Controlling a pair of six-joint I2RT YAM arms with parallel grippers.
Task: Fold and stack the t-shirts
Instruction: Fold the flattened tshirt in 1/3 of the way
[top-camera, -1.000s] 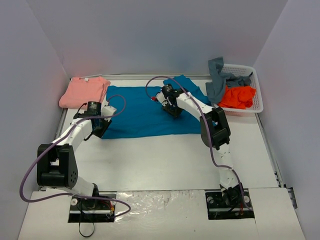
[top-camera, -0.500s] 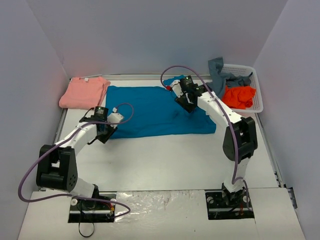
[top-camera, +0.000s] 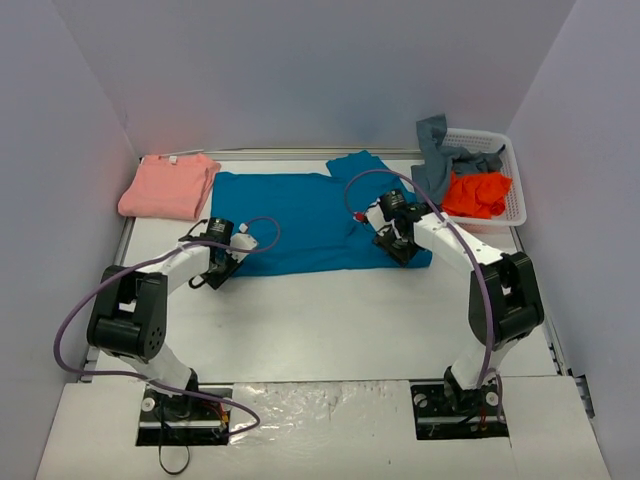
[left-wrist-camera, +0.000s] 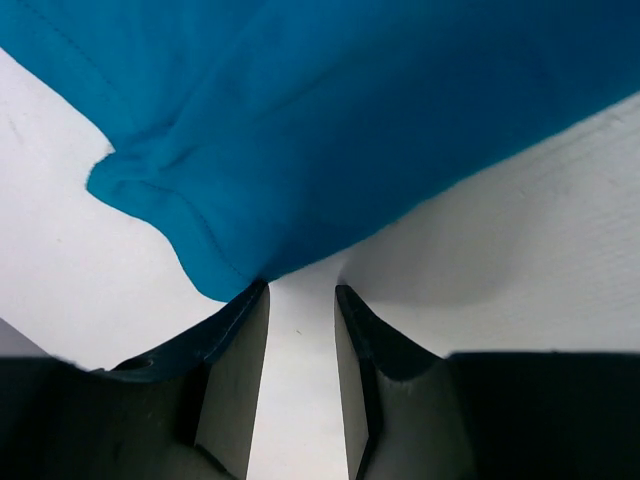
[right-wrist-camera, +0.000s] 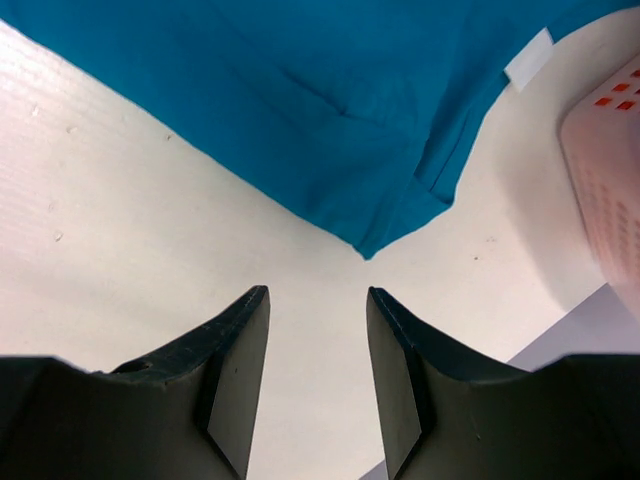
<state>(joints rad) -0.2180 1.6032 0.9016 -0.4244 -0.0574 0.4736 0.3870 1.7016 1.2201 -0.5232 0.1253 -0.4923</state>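
A teal-blue t-shirt (top-camera: 300, 220) lies spread flat across the middle of the table. My left gripper (top-camera: 212, 270) is low at its front left corner. In the left wrist view that gripper (left-wrist-camera: 300, 290) is open, with bare table between the fingers and the teal cloth (left-wrist-camera: 330, 130) just touching the left fingertip. My right gripper (top-camera: 402, 246) sits at the front right corner. It (right-wrist-camera: 317, 292) is open and empty, and the teal corner (right-wrist-camera: 368, 245) lies just beyond the tips. A folded salmon-pink t-shirt (top-camera: 168, 185) rests at the back left.
A white lattice basket (top-camera: 516, 195) at the back right holds an orange shirt (top-camera: 478, 194) and a grey-blue one (top-camera: 436, 160) draped over its rim. The basket wall (right-wrist-camera: 610, 150) shows at the right of the right wrist view. Walls enclose the table on three sides.
My right gripper came from the shirt's middle, right of centre, to its front right corner and opened; the shirt's right side lies about where it was. My left gripper shifted slightly right along the front left corner.
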